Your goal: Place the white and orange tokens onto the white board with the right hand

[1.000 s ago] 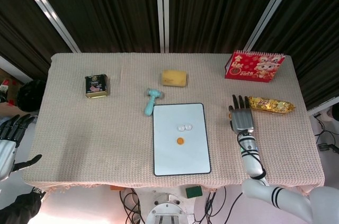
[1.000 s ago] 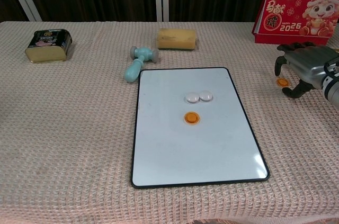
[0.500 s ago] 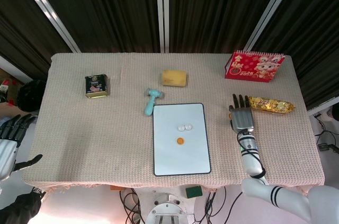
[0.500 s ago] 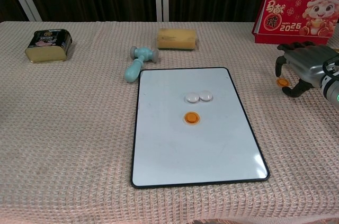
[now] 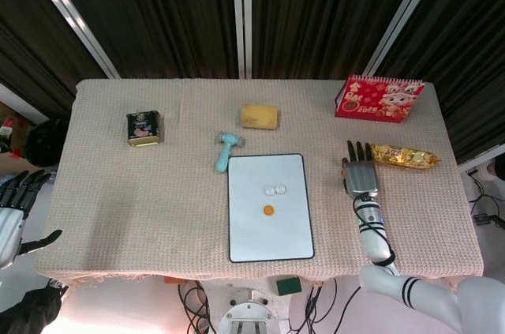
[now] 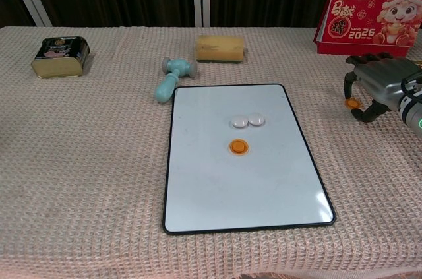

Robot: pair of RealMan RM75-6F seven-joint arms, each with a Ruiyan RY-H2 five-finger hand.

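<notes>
fingers of right hand curled over orange token, grip unclear, white board at nine o'clock, left hand spread, empty

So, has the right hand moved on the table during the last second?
Barely. In the chest view the right hand has stayed in practically the same place, beside the white board, with the loose orange token under its fingers.

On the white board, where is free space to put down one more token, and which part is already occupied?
The white board with black rim is bare across its whole lower half, below the orange token, and along its left side. The two white tokens sit touching, just above centre, so that part is crowded. Another orange token lies on the cloth beneath the right hand.
</notes>
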